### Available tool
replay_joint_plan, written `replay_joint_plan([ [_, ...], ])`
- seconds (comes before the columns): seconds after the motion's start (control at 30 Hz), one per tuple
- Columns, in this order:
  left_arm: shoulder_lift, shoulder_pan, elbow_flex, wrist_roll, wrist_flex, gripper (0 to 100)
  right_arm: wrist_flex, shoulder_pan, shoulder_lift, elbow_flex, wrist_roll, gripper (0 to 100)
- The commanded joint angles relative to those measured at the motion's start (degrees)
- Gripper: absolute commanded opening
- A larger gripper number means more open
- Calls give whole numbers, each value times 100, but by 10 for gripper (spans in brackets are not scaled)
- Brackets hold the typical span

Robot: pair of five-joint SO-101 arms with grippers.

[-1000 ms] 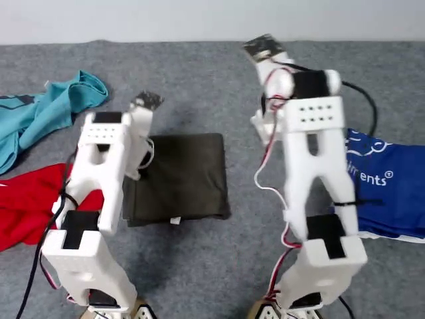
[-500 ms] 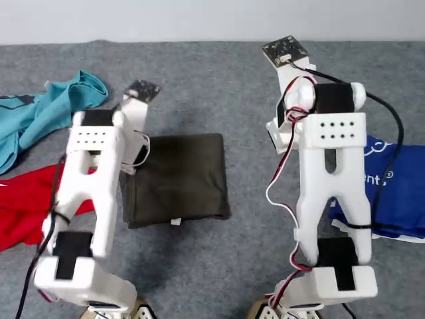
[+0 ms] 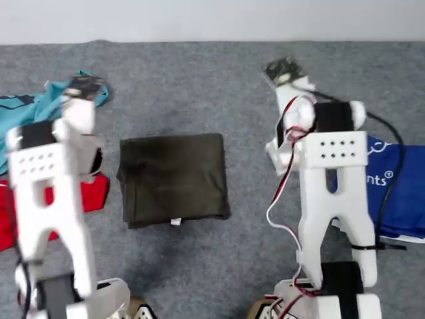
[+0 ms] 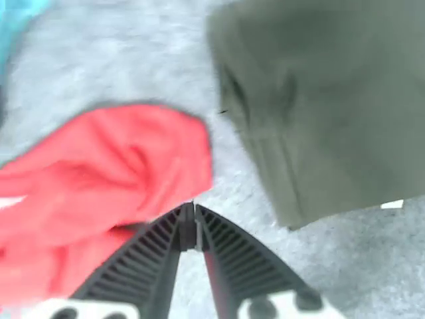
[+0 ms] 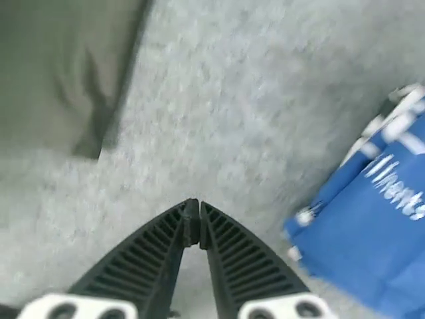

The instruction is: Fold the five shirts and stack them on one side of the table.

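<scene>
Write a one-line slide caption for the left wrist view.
Left gripper, shut and empty, over the grey table between a crumpled red shirt and the folded dark shirt.

The tabletop is covered in a grey, felt-like fabric with a short, mottled nap, lighter and darker flecks mixed all through it. It runs across the full width of the high view, and its grey shows most broadly along the far side and in a strip just right of centre. Soft, faint shadows darken it in places near the middle. In both wrist views the same cover looks fuzzy and finely speckled. Along the far edge of the tabletop runs a pale, plain band; whether it is a wall or a backdrop cannot be told.
</scene>
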Motion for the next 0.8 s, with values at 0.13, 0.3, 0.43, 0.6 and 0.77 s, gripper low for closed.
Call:
replay_joint_plan([
  [0.13, -1697, -1275, 549, -299, 431, 6, -40, -963, 57, 554, -2031, 129],
  [0.3, -2444, -2365, 1341, -941, 431, 6, -699, -1578, 1024, 677, -3156, 220],
  [0.43, -2945, -3077, 1666, -1486, 431, 6, -1279, -2185, 1710, 677, -3807, 262],
  [0.6, -3147, -3684, 1815, -1855, 422, 6, -2009, -2826, 2167, 677, -4079, 350],
  [0.77, -3156, -4009, 1798, -1899, 422, 6, -2651, -2993, 2369, 677, -4185, 366],
])
